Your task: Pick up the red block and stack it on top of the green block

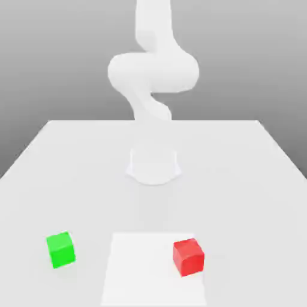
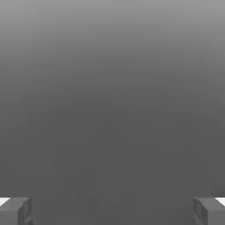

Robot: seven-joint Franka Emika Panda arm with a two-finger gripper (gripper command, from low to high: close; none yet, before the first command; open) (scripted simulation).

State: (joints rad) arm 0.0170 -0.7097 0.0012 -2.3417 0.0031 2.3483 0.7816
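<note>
Item: small red cube block [image 1: 188,257], on white surface [image 1: 72,162], exterior view's right; small green cube block [image 1: 60,249] well apart. End effector [image 2: 112,211]: spread, empty (descend squarely, straddle red faces).

You see a matt, smooth white table [image 1: 60,156]. The red block [image 1: 188,257] and green block [image 1: 61,249] look like plain matt plastic. The arm [image 1: 153,72] is smooth matt white; the fingertips [image 2: 15,210] are dull grey.
</note>
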